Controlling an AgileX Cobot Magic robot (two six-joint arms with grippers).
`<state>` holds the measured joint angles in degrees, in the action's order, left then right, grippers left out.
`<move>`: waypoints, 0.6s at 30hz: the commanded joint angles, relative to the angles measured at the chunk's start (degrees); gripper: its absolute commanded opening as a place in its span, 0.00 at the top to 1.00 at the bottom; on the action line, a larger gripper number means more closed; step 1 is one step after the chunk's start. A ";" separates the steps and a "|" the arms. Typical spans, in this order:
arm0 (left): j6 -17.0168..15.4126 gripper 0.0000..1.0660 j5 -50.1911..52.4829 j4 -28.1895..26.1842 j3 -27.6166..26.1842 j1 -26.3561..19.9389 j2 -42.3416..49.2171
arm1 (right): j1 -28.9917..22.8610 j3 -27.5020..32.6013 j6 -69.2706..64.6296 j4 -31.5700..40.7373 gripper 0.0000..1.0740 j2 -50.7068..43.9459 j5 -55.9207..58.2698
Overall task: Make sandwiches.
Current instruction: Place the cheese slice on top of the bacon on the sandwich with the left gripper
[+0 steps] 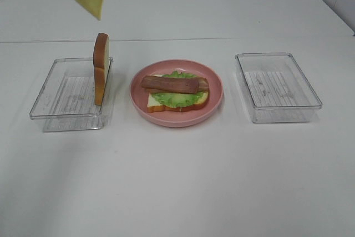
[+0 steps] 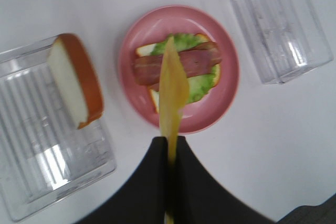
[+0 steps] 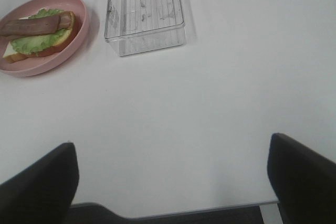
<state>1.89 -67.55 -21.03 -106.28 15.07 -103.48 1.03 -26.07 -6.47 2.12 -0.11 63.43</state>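
Pinching a floppy yellow cheese square (image 2: 174, 85) by one edge, our left gripper (image 2: 170, 145) is clamped tight, raised well clear of the round pink plate (image 1: 216, 90). On it lie a flat white bread slice (image 1: 155, 102), ruffled green lettuce (image 1: 177, 97) and a brown-red bacon strip (image 1: 169, 84). Left of the plate, a crusted slice (image 1: 101, 65) stands on edge in a clear ribbed tray (image 1: 61, 92). Our right gripper (image 3: 170, 141) gapes wide, empty.
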 commanded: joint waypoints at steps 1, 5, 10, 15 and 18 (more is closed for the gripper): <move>0.69 1.00 -2.46 -3.32 -7.16 3.50 -7.62 | 0.29 0.17 0.46 0.00 0.14 -1.89 -0.63; 0.80 1.00 -3.90 -4.53 -12.61 5.67 -13.58 | 0.29 0.17 0.46 0.00 0.14 -1.89 -0.63; 0.57 1.00 -7.28 -5.61 -21.94 8.37 -23.78 | 0.29 0.17 0.46 0.00 0.14 -1.89 -0.63; 0.92 1.00 -7.91 -8.82 -27.85 9.05 -31.00 | 0.29 0.17 0.46 0.00 0.14 -1.89 -0.63; 1.78 1.00 -7.91 -10.94 -29.79 9.57 -34.03 | 0.29 0.17 0.46 0.00 0.14 -1.89 -0.63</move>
<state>3.21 -69.61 -30.54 -135.50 24.06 -137.34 1.03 -26.07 -6.47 2.12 -0.11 63.43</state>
